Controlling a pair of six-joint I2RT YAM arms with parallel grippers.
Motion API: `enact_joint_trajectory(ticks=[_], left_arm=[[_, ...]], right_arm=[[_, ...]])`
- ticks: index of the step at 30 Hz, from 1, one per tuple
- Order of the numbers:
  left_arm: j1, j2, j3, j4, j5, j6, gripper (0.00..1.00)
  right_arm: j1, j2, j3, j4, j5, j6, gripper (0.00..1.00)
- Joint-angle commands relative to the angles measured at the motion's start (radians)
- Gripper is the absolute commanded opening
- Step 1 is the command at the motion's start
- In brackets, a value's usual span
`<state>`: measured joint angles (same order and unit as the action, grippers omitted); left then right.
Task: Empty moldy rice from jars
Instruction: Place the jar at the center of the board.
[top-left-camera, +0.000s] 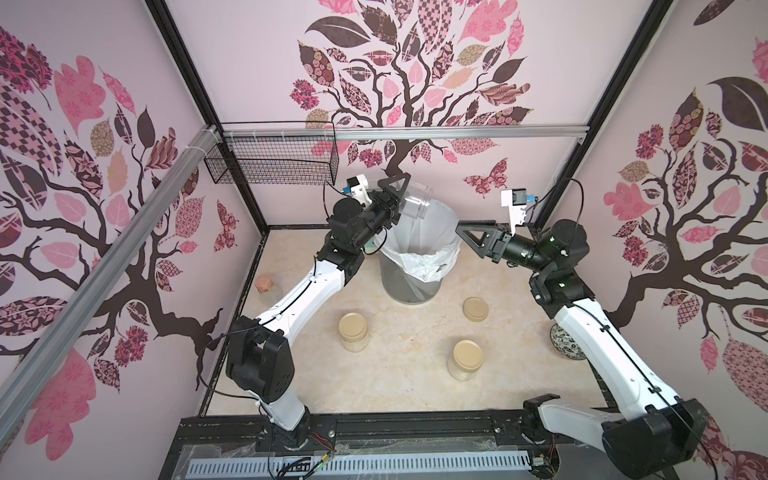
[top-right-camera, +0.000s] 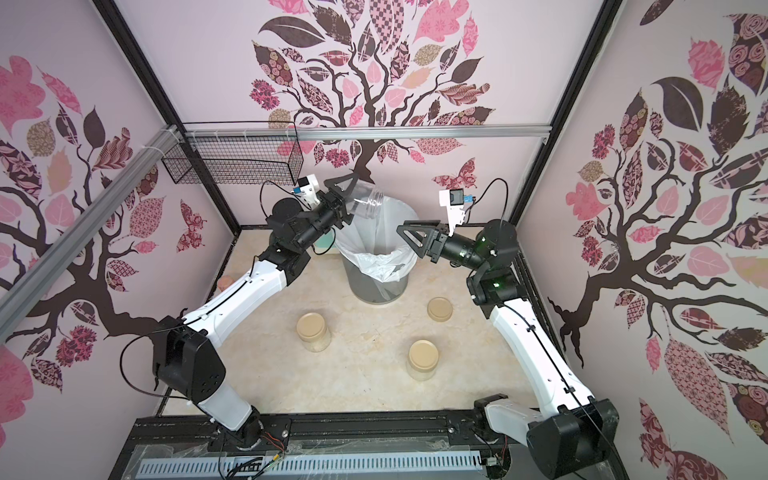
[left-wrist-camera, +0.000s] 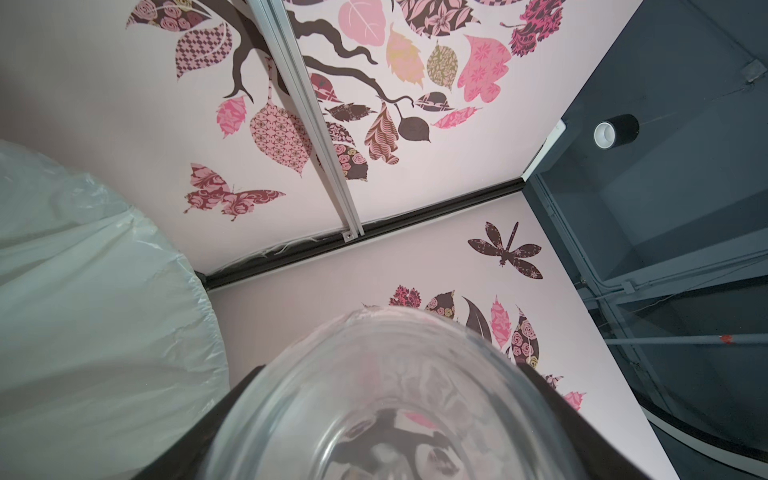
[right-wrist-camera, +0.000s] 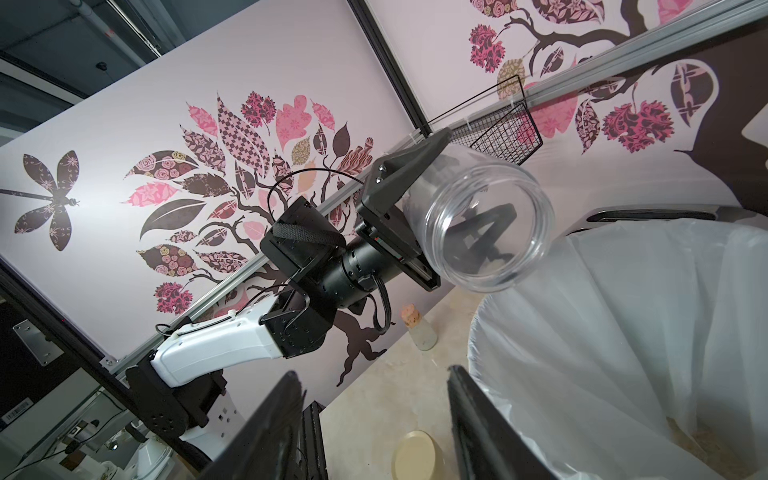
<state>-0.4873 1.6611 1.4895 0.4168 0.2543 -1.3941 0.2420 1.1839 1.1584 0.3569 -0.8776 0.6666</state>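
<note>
Floral walls (top-left-camera: 257, 62), left arm (top-left-camera: 299, 291) raised, jar (top-left-camera: 413, 203) tilted

Pink walls (top-left-camera: 257, 62) w/ tree decals (top-left-camera: 397, 160), beige marble floor (top-left-camera: 407, 345), wire basket (top-left-camera: 274, 164).

left arm (top-left-camera: 291, 299) reaching up and forward, elbow low, wrist raised, left gripper (top-left-camera: 403, 197) clamped on a clear jar (top-left-camera: 415, 203), right arm (top-left-camera: 602, 340) bent inward, right gripper (top-left-camera: 463, 232) level, aimed at the left one, jaws apart, holding zilch
</note>
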Motion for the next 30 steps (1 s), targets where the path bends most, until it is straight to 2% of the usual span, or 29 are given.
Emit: enact_joint_trajectory(ticks=[1,11,30], left_arm=[[-0.027,-0.043,0.002,0.071,-0.004,0.01,0.6],[-0.072,-0.092,-0.061,0.044,-0.015,0.038,0.6],[-0.181,-0.091,-0.072,0.077,-0.058,0.038,0.6]], right_arm=[[0.027,0.008,0.026,0.026,0.028,-0.023,0.58],[0.053,-0.009,-0.025,0.054,0.074,-0.016,0.53],[0.077,0.016,-0.032,0.094,0.095,0.002,0.42]])
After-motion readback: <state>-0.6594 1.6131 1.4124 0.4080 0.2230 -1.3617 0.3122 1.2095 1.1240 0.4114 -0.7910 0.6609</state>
